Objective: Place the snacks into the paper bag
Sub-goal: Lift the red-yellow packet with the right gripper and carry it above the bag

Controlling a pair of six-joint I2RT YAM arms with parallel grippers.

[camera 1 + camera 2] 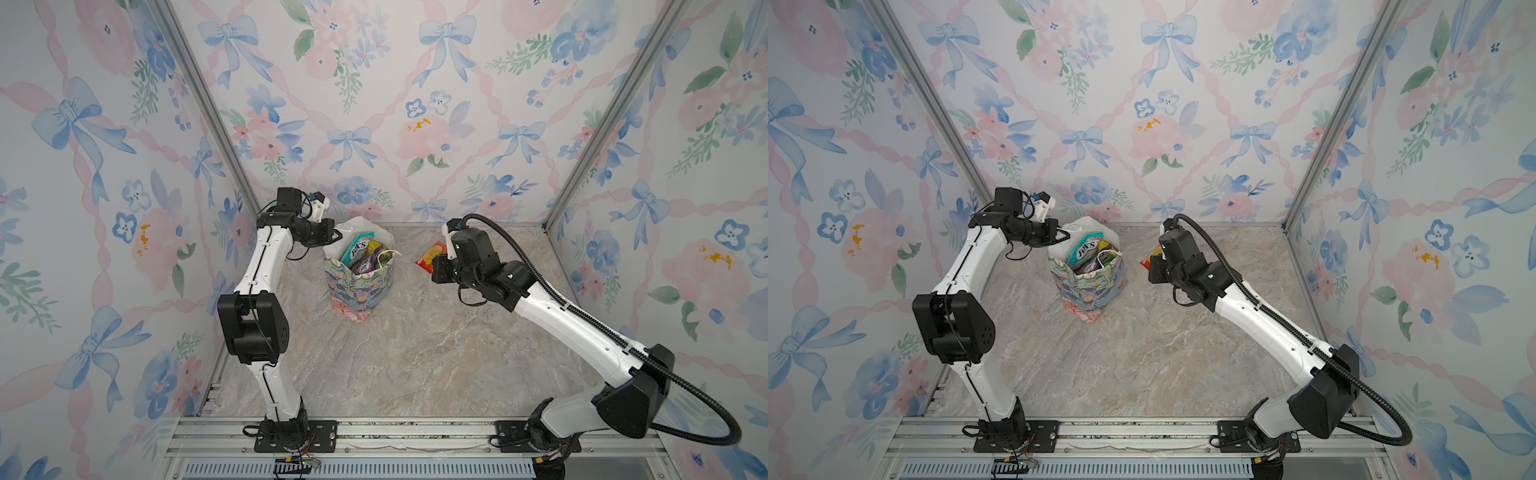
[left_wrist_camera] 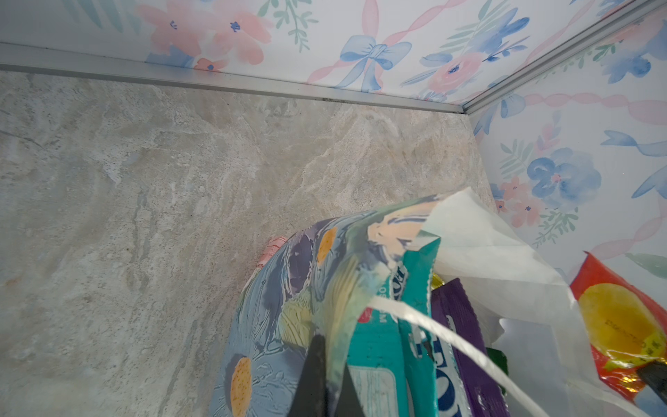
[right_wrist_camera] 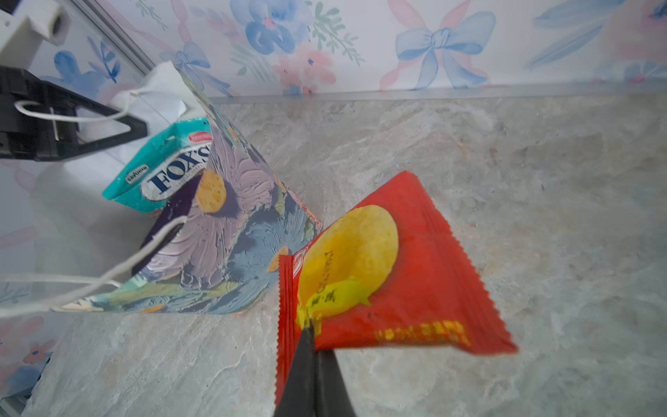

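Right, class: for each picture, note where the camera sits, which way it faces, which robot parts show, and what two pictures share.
Top views: high at the front, looking down at the table; left arm and right arm show.
Left wrist: behind the left gripper, shut on the rim of the paper bag, looking across it.
Right wrist: behind the right gripper, shut on the red packet, looking toward the bag; the left gripper shows too.
Shared: bag, red packet.

Bright, soft, even light; shadows on the marbled grey tabletop are faint. Both top views are sharp but bow straight lines near their edges. In the wrist views the red glossy chip packet is blurred and the floral-print paper bag near the lens soft, its white inside glaring.
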